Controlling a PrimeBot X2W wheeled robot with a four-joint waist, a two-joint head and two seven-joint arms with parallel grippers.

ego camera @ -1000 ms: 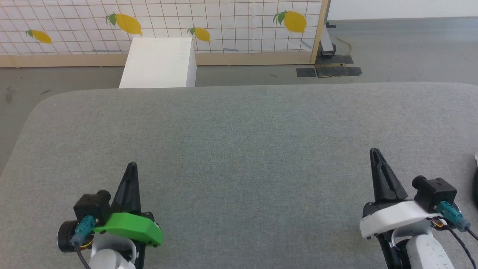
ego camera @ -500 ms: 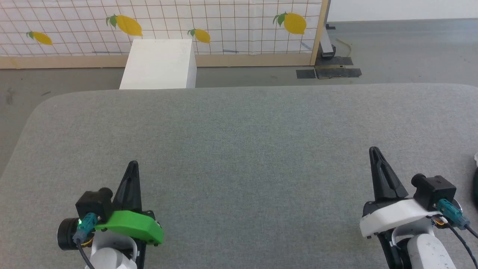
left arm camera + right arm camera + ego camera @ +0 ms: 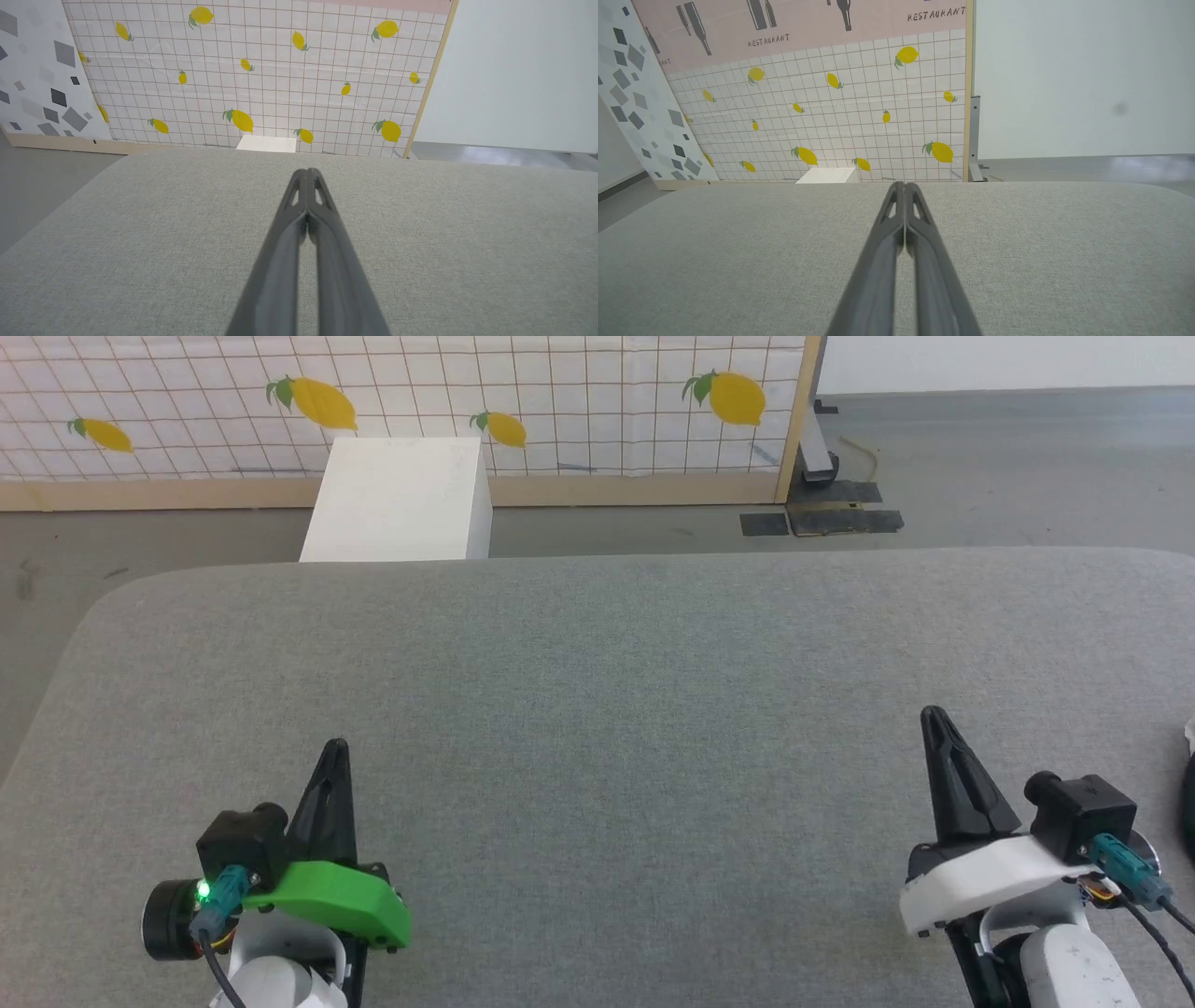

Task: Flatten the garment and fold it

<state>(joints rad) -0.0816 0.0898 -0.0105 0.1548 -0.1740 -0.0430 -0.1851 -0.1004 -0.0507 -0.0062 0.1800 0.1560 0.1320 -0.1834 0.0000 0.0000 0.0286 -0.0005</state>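
Observation:
The garment is out of view, apart from perhaps a thin white and black sliver at the right edge of the head view; I cannot tell what that sliver is. My left gripper hovers well above the near left of the grey padded table, shut and empty. In its own wrist view the left gripper has its tips pressed together. My right gripper is at the near right, shut on nothing. The right wrist view also shows the right gripper with its tips meeting.
Beyond the table's far edge stands a white box on the grey floor. Behind it rises a lemon-print tiled panel with a wooden frame. Black tape patches lie on the floor at the back right.
The head view has shifted down a little. A green light has come on at the left wrist. Both grippers stay shut and have barely moved.

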